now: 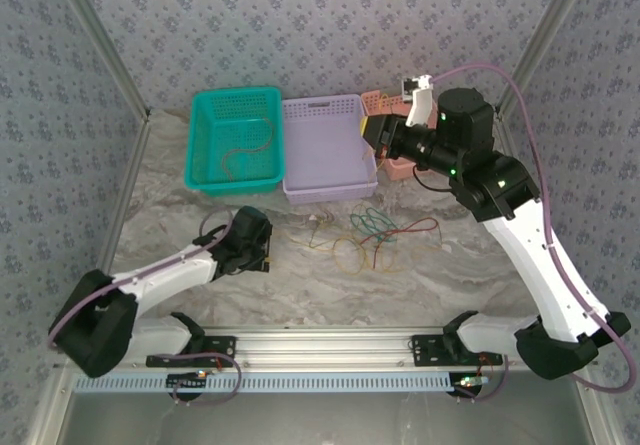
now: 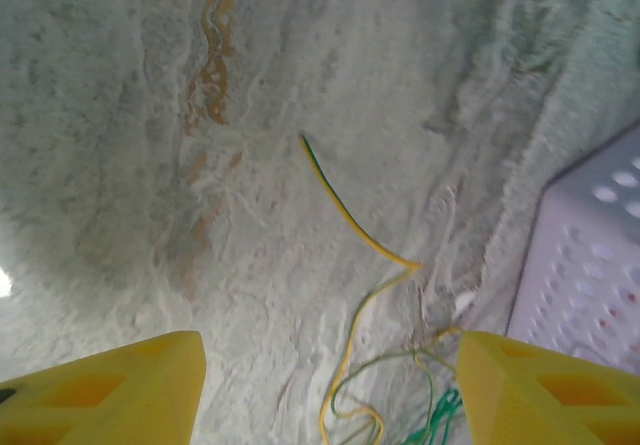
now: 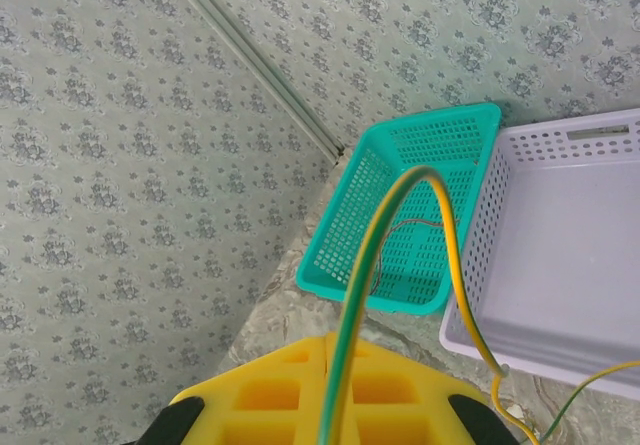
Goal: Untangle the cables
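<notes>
**Right jaws clamped on a lifted wire; left jaws apart, low over the surface.**

The right gripper (image 3: 330,350) stood high above the lilac basket (image 1: 330,193), jaws closed on a yellow-green wire (image 3: 365,235) that arced over and dropped toward the clump of cables (image 1: 375,233) on the surface (image 1: 450,275). Another thin wire lay in the teal basket (image 1: 200,140). The left gripper (image 2: 330,350) hovered beside the clump, jaws apart and holding nothing. Risks, as judged: the lifted wire appeared joined to the clump, so further pulling could drag the whole tangle or tighten a knot. The thin wire could also slip from the jaws or snag a basket rim.
</notes>
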Motion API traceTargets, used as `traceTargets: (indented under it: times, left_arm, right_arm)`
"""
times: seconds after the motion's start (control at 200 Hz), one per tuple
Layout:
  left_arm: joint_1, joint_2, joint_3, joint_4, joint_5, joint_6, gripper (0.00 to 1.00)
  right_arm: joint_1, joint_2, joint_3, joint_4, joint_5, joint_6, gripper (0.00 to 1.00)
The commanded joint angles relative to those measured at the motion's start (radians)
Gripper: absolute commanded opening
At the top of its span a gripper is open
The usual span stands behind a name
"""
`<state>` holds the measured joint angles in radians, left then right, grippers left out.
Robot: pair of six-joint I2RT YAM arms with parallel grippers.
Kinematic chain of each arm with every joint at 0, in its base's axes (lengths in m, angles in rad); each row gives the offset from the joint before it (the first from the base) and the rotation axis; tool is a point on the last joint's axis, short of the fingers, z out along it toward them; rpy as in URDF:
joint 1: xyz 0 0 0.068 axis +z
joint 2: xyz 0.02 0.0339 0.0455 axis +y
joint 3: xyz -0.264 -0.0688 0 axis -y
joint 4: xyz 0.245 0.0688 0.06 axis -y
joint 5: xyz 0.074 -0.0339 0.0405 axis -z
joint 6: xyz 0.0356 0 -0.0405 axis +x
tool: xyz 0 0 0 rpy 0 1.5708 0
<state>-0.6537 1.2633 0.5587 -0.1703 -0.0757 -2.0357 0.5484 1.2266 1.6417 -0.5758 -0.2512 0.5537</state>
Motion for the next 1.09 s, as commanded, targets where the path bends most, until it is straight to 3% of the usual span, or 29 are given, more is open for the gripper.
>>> traceTargets:
  times: [0.0, 0.15, 0.35, 0.625, 0.67, 0.755, 0.78, 0.894, 1.089]
  left_arm:
    - [0.012, 0.090, 0.030, 0.115, 0.040, -0.168, 0.67]
    - [0.019, 0.199, 0.059, 0.190, 0.079, -0.174, 0.67]
    - [0.046, 0.223, 0.059, 0.165, 0.028, -0.168, 0.57]
    - [0.103, 0.290, 0.074, 0.207, 0.043, -0.124, 0.57]
    - [0.111, 0.310, 0.072, 0.225, 0.055, -0.118, 0.45]
    - [0.124, 0.341, 0.031, 0.333, 0.067, -0.102, 0.01]
    - [0.128, 0.338, 0.009, 0.366, 0.066, -0.106, 0.00]
    - [0.132, 0.191, -0.104, 0.394, -0.005, -0.090, 0.00]
    - [0.195, -0.348, -0.094, -0.061, -0.163, 0.167, 0.00]
  right_arm:
    - [0.002, -0.031, -0.016, 0.031, -0.003, 0.001, 0.00]
    - [0.001, -0.045, -0.035, 0.037, -0.003, 0.003, 0.00]
    - [0.000, -0.063, -0.057, 0.048, -0.009, 0.002, 0.00]
    - [-0.005, -0.082, -0.082, 0.063, -0.011, 0.006, 0.00]
    - [-0.008, -0.084, -0.085, 0.062, -0.009, 0.005, 0.00]
    - [-0.017, -0.088, -0.089, 0.055, 0.001, -0.005, 0.00]
    - [-0.025, -0.090, -0.089, 0.049, 0.005, -0.011, 0.00]
    - [-0.089, -0.103, -0.089, 0.031, 0.014, -0.032, 0.00]
    - [-0.326, -0.098, -0.074, 0.039, -0.016, -0.041, 0.00]
